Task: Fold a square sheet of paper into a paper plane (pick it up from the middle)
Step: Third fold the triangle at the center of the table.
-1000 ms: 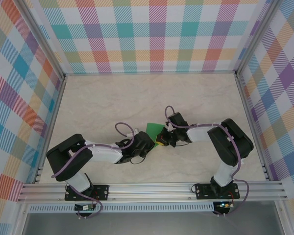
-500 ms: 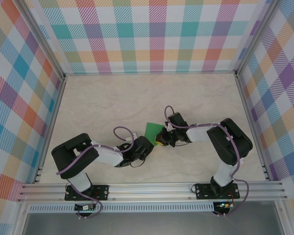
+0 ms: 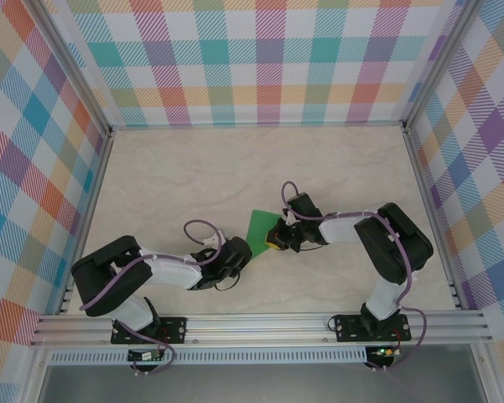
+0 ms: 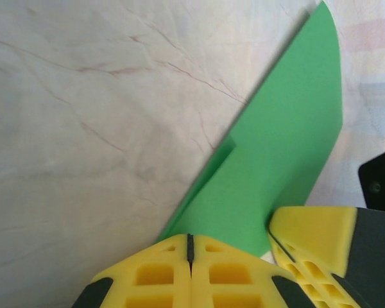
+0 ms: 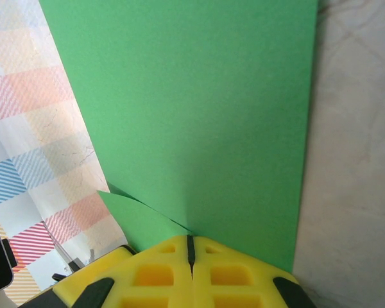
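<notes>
- Left arm (image 3: 164,270) has drawn back near-left, left tool (image 3: 238,251) w/ it.
- square sheet of paper (image 3: 259,225): mid bench (image 3: 193,168), btwn both tools, partly folded, far corner lifted.
- right tool (image 3: 277,241): shut, pressing down on sheet's right side.
- left tool: closed tight, tips touching sheet's edge; can't tell if gripping.

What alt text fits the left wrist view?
Folded green paper runs diagonally from bottom centre to top right over a marbled table. The left gripper, yellow fingers shut, touches its near end at the bottom edge. At lower right, the right gripper's yellow finger meets the paper.
</notes>
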### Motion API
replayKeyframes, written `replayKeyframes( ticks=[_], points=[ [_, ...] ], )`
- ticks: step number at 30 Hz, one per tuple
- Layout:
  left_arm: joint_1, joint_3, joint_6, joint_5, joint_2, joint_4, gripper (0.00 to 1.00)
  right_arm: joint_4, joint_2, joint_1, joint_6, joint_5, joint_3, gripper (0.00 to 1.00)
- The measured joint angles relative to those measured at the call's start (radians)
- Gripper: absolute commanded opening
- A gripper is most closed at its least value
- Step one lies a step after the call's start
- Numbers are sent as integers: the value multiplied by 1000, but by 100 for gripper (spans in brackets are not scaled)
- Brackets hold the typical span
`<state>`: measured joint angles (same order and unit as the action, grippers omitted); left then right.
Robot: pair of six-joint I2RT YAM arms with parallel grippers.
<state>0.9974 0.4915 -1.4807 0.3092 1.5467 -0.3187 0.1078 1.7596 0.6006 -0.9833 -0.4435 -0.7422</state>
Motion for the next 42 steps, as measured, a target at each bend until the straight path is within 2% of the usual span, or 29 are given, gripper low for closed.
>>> replayKeyframes(
  ticks=[15,21,24,28,33,42],
  points=[
    [3,-41,-18,8,-52,18,0,-13,2,0,0,2,-7,0],
    [3,-16,71,8,-140,142,0,-11,1,0,-8,0,-4,0],
    [3,19,111,-3,-169,148,0,9,-9,0,-31,5,12,0],
    [3,37,136,-41,-161,99,0,0,-42,2,-59,21,39,0],
    [4,53,131,-96,-58,11,0,-25,-53,2,-80,34,39,0],
    [9,26,34,-106,25,-100,0,-33,-53,2,-84,36,35,0]
  ],
)
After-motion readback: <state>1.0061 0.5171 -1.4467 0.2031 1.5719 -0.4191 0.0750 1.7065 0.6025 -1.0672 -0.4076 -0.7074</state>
